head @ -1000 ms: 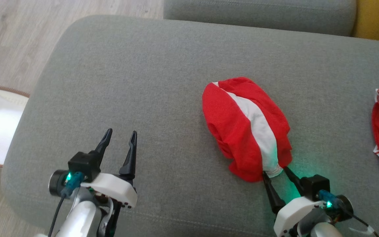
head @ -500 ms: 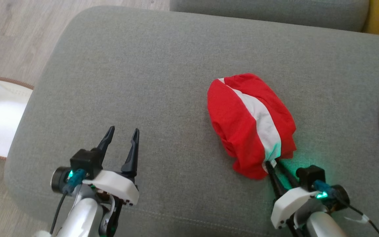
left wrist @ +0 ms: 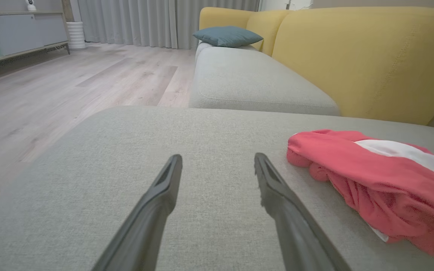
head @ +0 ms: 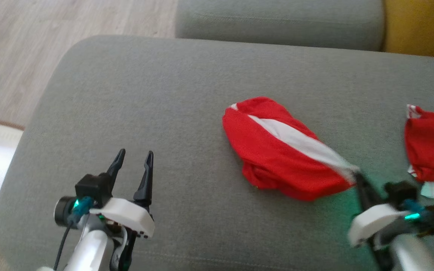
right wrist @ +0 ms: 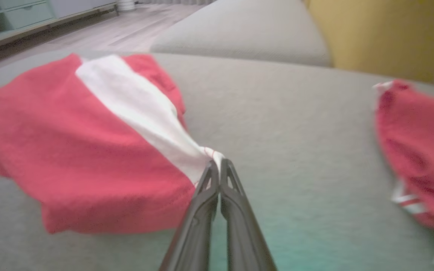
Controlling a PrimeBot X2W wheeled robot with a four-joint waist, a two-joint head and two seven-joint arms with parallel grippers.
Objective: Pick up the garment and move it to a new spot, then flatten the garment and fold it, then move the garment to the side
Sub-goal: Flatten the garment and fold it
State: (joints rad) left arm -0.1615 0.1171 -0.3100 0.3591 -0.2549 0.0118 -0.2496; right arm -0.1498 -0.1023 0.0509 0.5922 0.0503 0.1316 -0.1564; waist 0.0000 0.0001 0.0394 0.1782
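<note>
Garment [head: 273,162] lies midway along the cushion [head: 156,94], its white hem pinched by the right gripper [right wrist: 219,163], jaws closed; left gripper [head: 133,156] hovers near the front-left corner, jaws wide apart, empty.

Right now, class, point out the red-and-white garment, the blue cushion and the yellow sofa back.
red-and-white garment [head: 269,158], head view, on its red panel.
blue cushion [left wrist: 227,36], left wrist view, middle of its top.
yellow sofa back [left wrist: 364,56], left wrist view, on its front face.
</note>
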